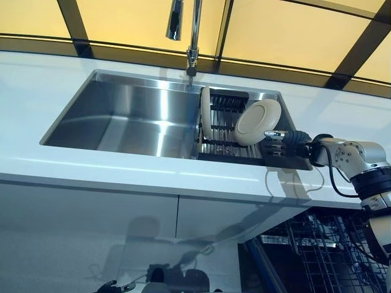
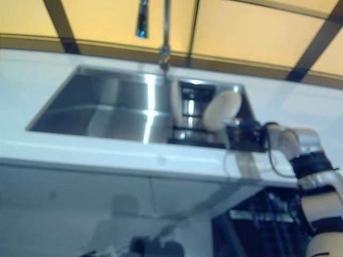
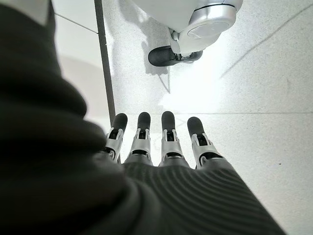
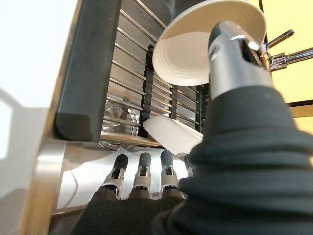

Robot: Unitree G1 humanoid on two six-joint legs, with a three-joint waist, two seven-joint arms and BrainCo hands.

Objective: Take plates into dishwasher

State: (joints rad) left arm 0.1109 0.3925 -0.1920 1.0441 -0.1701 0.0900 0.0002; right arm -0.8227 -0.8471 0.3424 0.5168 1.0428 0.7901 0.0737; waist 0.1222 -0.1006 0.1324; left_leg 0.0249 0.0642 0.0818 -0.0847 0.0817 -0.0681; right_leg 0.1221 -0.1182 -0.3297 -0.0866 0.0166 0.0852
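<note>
Our right robot hand [image 1: 282, 136], fingers straight, reaches the round cream ceramic plate [image 1: 258, 121] in the black sink rack [image 1: 227, 152]; nothing is loaded yet.

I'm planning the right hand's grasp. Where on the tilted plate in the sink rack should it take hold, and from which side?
Probably the near lower rim of the tilted plate, reached from the robot's right, where the right hand already is. The plate leans in the dish rack with that edge free; the upright plate blocks its left side. Pinch the rim between thumb and fingers.
</note>
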